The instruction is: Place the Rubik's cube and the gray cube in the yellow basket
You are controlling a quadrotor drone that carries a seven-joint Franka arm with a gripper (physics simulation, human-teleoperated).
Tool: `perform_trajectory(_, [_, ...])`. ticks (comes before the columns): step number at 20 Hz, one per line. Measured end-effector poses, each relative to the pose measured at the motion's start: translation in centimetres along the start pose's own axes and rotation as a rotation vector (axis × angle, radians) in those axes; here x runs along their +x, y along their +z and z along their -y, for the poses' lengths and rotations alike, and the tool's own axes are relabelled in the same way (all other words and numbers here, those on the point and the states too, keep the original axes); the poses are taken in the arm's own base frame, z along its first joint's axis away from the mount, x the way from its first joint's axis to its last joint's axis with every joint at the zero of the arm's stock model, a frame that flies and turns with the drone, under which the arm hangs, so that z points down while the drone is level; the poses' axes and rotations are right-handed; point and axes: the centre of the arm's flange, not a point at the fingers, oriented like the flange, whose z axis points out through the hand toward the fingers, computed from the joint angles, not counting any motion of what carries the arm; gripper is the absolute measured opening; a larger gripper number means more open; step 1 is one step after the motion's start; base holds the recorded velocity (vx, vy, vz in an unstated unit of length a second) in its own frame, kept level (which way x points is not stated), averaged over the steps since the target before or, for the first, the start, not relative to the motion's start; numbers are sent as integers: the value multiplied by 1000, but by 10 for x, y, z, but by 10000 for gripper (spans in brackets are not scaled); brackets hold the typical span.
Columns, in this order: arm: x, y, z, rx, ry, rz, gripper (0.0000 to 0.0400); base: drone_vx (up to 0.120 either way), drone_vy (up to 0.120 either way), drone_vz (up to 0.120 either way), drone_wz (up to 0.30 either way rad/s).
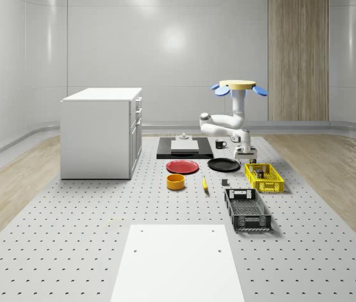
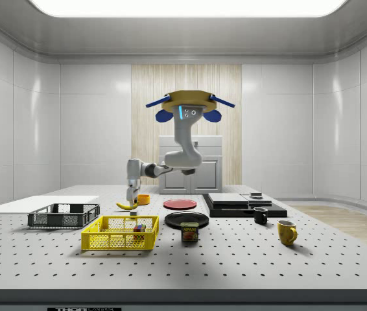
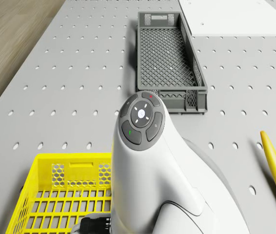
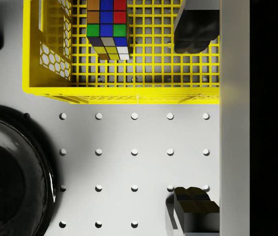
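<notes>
I see the Rubik's cube (image 4: 107, 28) lying in the basket (image 4: 119, 93), upper left of the wrist view. My drone (image 1: 239, 87) hovers beside it; the gripper (image 4: 194, 118) is spread wide, empty. Next: find 1 gray cube.

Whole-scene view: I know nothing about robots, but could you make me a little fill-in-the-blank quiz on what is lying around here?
1. The Rubik's cube lies inside the ___ basket.
2. The long yellow fruit is a ___.
3. The plate beside the black plate is ___.
4. The end effector hangs at the basket's edge, on an arm carried by a hovering ___.

Missing words: yellow; banana; red; drone.
</notes>
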Motion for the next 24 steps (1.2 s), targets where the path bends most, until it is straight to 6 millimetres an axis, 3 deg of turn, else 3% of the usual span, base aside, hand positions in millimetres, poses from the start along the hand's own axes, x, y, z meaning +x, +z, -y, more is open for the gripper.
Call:
perform_trajectory(9, [0, 0, 0, 0, 0, 0, 400, 89, -120, 0, 0])
perform_trajectory(14, [0, 0, 0, 0, 0, 0, 400, 0, -120, 0, 0])
perform_trajectory(24, [0, 0, 0, 0, 0, 0, 400, 0, -120, -88, 0])
